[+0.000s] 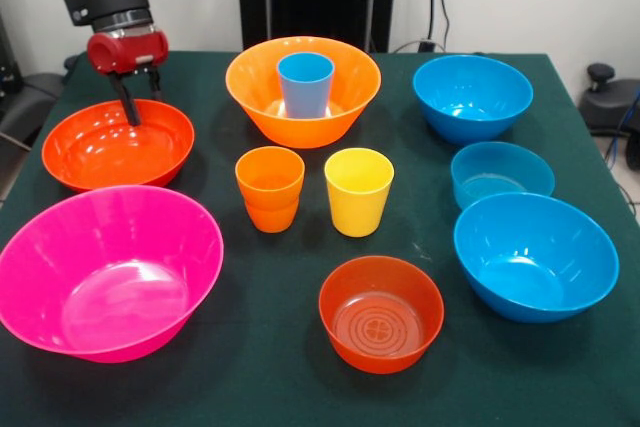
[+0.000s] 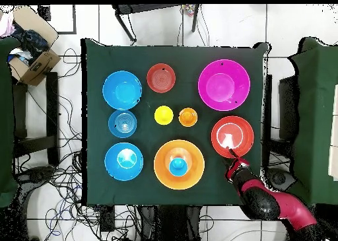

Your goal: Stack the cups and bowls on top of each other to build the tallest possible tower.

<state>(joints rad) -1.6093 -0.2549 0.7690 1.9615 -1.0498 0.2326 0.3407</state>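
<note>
Over the red-orange bowl (image 1: pixel 117 143) at counter (image 1: pixel 300 397) edge — one gripper (image 1: pixel 139 97) jaw reaching down inside, the other outside, near rim; jaw opening: cannot tell. Blue cup (image 1: pixel 305 84) upright inside big orange bowl (image 1: pixel 250 87).

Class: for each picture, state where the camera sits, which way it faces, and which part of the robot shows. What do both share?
Front view: across the table, facing the robot; arm and end effector reach down at the rim of a red-orange bowl.
Overhead view: above, looking straight down; arm enters from the bottom right.
Shared: blue cup standing in the big orange bowl.
</note>
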